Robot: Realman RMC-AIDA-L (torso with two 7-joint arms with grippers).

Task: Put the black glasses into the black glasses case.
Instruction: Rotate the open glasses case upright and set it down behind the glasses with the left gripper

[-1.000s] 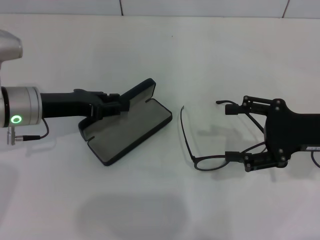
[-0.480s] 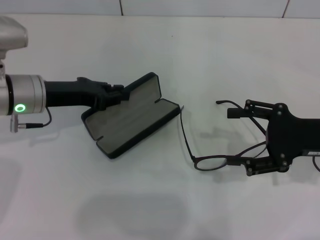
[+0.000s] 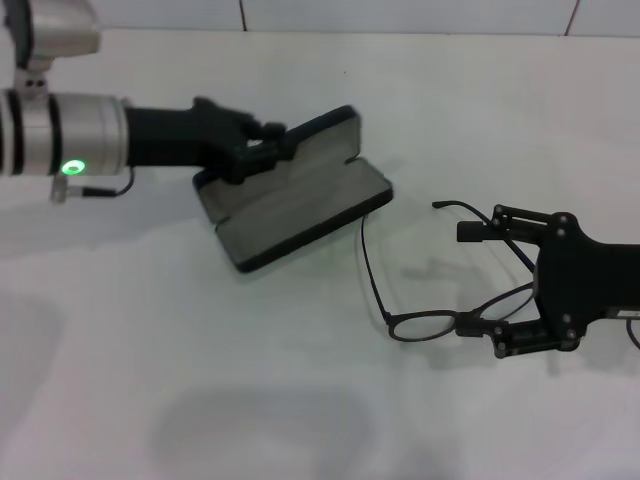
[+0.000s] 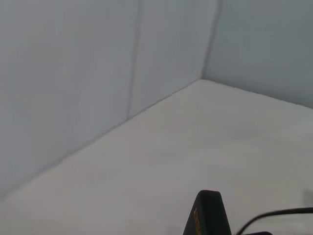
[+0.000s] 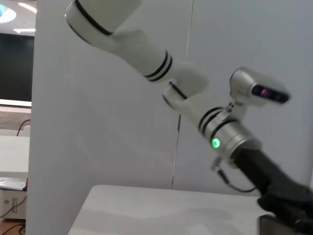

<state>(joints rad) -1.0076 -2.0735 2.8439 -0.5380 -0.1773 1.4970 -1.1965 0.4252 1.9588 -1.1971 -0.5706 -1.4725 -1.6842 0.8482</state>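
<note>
Above the table [image 3: 300, 400] our left gripper [image 3: 262, 148] clamps the open case [image 3: 300, 205] by its lid (raised); our right gripper [image 3: 478, 282], spread wide, hovers well above the glasses [image 3: 420, 325] just beside it.

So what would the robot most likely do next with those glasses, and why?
Probably the right gripper would come down, close on the glasses and lift them toward the case. Its fingers stand apart high above the frame, and the glasses seem to rest on the table. The left gripper holds the case open, its grey lining bare.
</note>
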